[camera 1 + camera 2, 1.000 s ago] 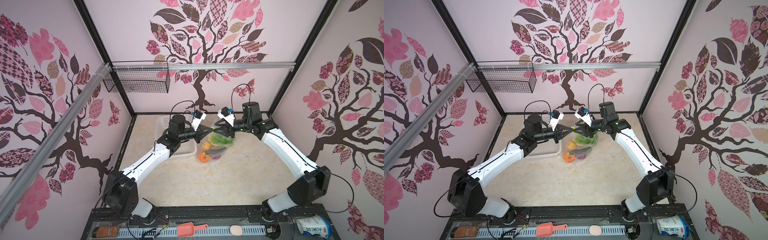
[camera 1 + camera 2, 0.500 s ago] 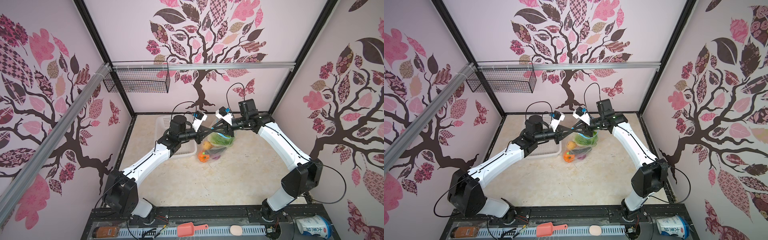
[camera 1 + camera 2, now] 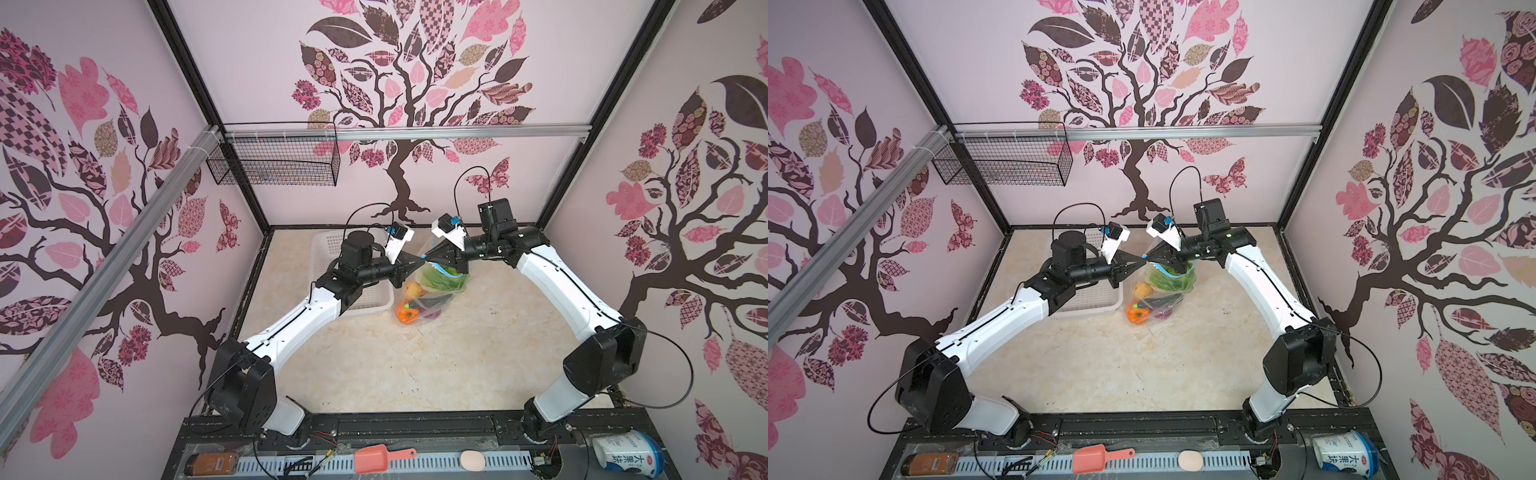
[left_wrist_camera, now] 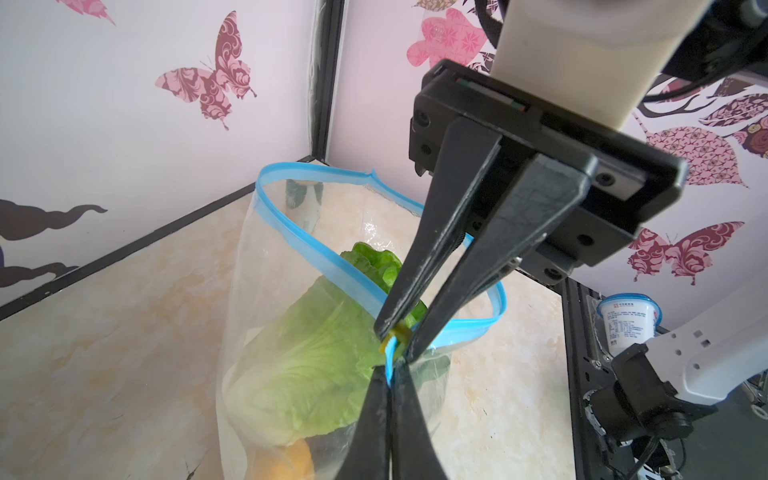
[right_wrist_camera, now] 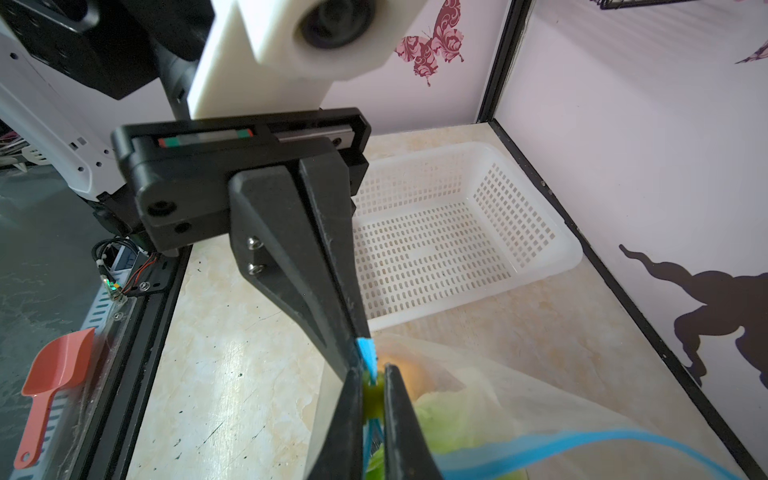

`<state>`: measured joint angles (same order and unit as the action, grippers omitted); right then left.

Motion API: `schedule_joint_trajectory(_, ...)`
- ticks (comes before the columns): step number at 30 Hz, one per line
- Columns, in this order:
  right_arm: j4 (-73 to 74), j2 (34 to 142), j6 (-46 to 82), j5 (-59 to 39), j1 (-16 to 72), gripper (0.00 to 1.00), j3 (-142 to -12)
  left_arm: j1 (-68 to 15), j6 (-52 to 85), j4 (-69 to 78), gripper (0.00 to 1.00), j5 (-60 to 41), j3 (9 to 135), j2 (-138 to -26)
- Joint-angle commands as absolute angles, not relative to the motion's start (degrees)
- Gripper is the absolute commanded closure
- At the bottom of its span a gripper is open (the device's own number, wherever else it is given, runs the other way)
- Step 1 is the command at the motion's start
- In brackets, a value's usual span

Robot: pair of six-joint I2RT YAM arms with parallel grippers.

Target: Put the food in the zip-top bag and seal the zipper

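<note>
Left wrist: one bag [image 4: 249, 299], one zipper [image 4: 316, 168], one cabbage [image 4: 316, 374]

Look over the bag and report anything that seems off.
The zipper gapes in a wide loop, though the left gripper and right gripper both pinch its one end, the right on the slider tab. The cabbage top pokes up near mouth level and may block closing. Nothing looks spilled or torn.

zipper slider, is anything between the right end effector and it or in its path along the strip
Nothing is between them: the right end effector is closed on the slider. Along the zipper the mouth gapes open, and the cabbage top reaches near the strip, so it might catch.
</note>
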<state>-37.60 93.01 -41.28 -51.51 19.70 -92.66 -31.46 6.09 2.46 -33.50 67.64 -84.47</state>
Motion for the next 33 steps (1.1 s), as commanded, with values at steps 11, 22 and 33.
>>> schedule_joint_trajectory(11, -32.78, 86.61, -35.74, -42.82, 20.0, 1.0, -85.21, -29.09, 12.43, 13.23, 1.0, -24.18, 65.22, -79.92)
schedule_joint_trajectory(22, -30.82, 82.2, -33.96, -33.48, 19.95, 1.0, -82.44, -27.67, 15.19, 13.62, 1.0, -18.18, 67.28, -81.48)
schedule_joint_trajectory(33, -29.76, 77.47, -30.86, -22.4, 19.95, 1.0, -78.48, -25.97, 17.45, 11.83, 1.0, -16.08, 76.97, -91.05)
